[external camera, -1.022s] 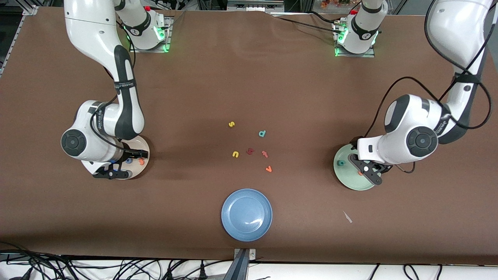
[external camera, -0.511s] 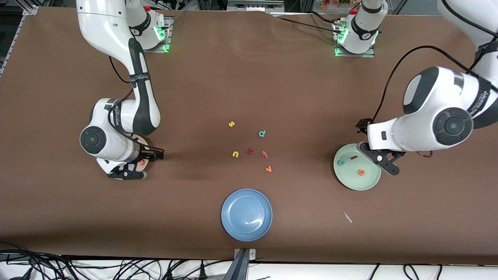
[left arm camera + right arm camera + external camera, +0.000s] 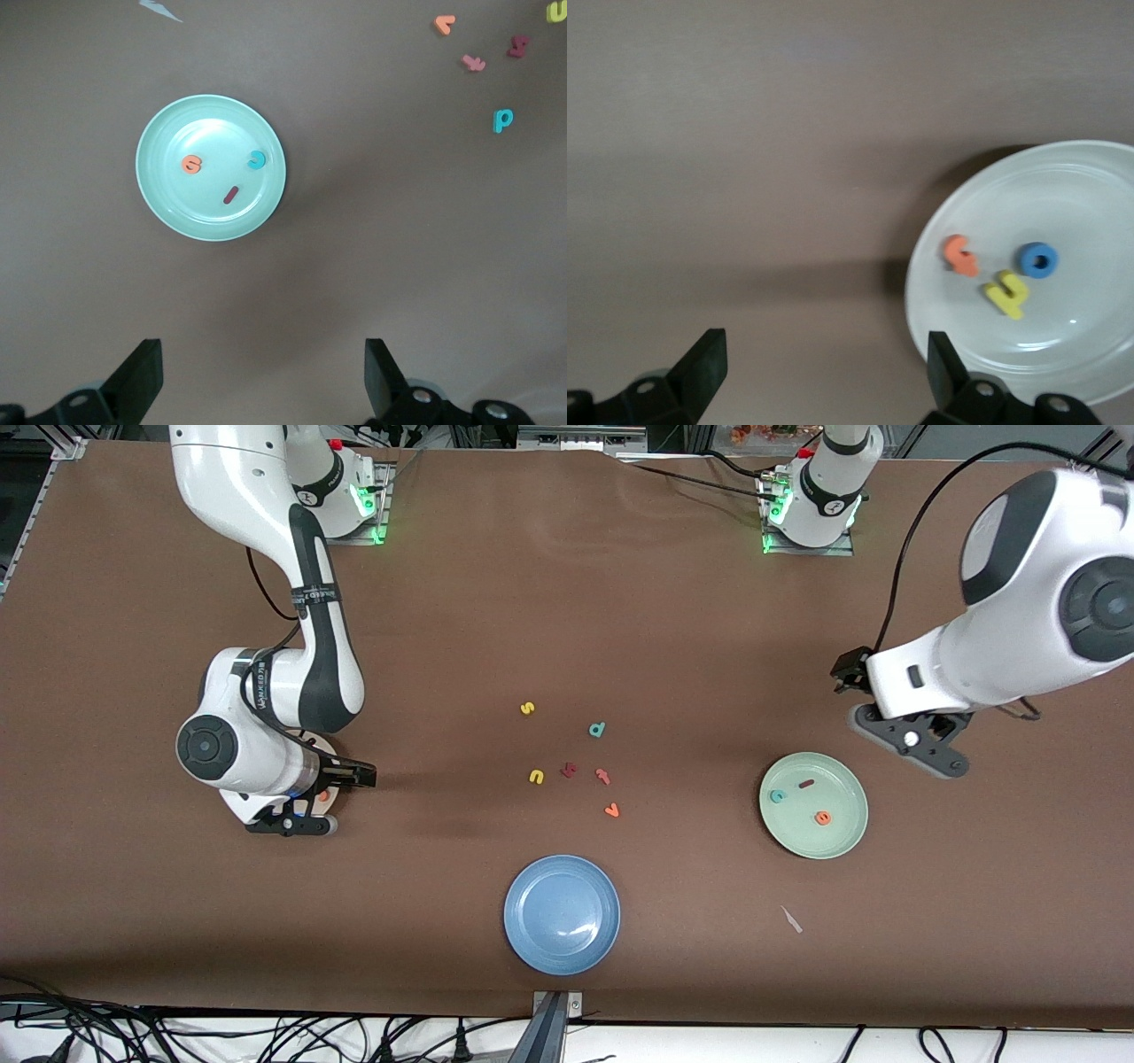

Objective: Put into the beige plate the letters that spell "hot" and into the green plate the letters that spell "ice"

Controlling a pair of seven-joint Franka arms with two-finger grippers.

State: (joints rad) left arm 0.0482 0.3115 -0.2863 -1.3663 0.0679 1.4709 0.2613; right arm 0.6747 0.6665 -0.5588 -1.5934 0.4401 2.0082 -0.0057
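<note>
Nearest to the front camera I see the blue plate (image 3: 562, 914) on the counter (image 3: 567, 602), with a small pale scrap (image 3: 792, 919) toward the left arm's end. Farther from the camera lies the green plate (image 3: 833, 841), and on it the teal c (image 3: 777, 796), the dark red i (image 3: 806, 784) and the orange e (image 3: 823, 817). My left wrist view shows these three more plainly: the c (image 3: 256, 159), the i (image 3: 231, 194) and the e (image 3: 192, 164), all apart from each other.

In the middle of the counter lie the orange v (image 3: 611, 810), the yellow u (image 3: 536, 777), a dark red letter (image 3: 569, 770), the pinkish-red letter (image 3: 603, 776), the teal d (image 3: 597, 730) and the yellow s (image 3: 527, 708).

The beige plate (image 3: 329, 746) is almost hidden under the right arm in the front view. Only my right wrist view shows the plate (image 3: 1063, 372) holding the yellow h (image 3: 1007, 294), the blue o (image 3: 1037, 260) and the orange t (image 3: 960, 255).

The right gripper (image 3: 824, 367) hangs beside the beige plate, fingers (image 3: 704, 367) apart and empty. The left gripper (image 3: 261, 372) is over bare counter beside the green plate, fingers (image 3: 142, 376) apart and empty.
</note>
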